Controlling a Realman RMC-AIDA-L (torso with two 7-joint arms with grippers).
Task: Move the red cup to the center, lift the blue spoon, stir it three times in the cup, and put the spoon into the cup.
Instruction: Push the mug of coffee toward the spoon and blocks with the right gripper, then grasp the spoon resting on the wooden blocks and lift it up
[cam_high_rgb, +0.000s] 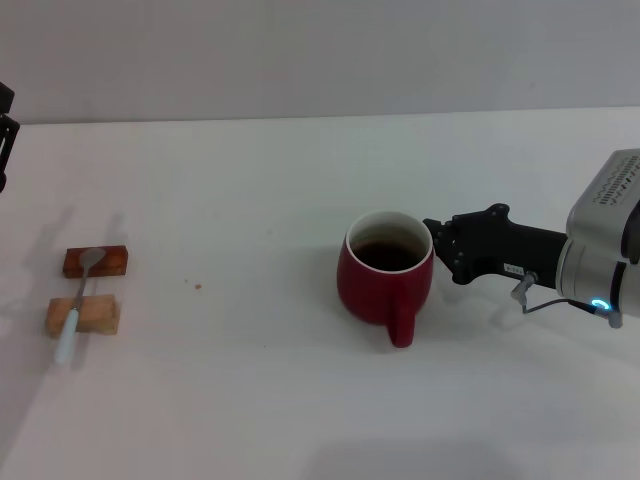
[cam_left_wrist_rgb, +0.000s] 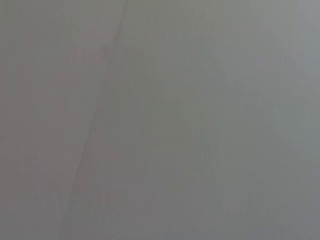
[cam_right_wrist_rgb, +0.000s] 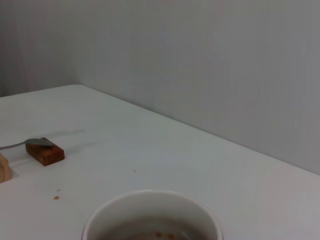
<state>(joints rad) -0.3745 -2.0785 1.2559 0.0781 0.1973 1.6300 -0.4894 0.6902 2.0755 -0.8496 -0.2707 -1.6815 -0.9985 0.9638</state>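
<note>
The red cup (cam_high_rgb: 385, 278) stands upright near the table's middle, handle toward me, with dark liquid inside. Its white rim (cam_right_wrist_rgb: 150, 200) fills the bottom of the right wrist view. My right gripper (cam_high_rgb: 441, 250) is just right of the cup at rim height, its black fingers spread open and empty, close to the cup's wall. The blue spoon (cam_high_rgb: 78, 300) lies at the far left across two wooden blocks, grey bowl on the far one, pale handle toward me. Its bowl also shows in the right wrist view (cam_right_wrist_rgb: 36, 142). My left gripper (cam_high_rgb: 5, 130) is parked at the far left edge, only partly visible.
A reddish-brown block (cam_high_rgb: 97, 261) and a pale wooden block (cam_high_rgb: 84, 316) hold the spoon up off the table; the reddish one also shows in the right wrist view (cam_right_wrist_rgb: 45, 153). A small red speck (cam_high_rgb: 198, 286) lies on the white table. The left wrist view shows only grey wall.
</note>
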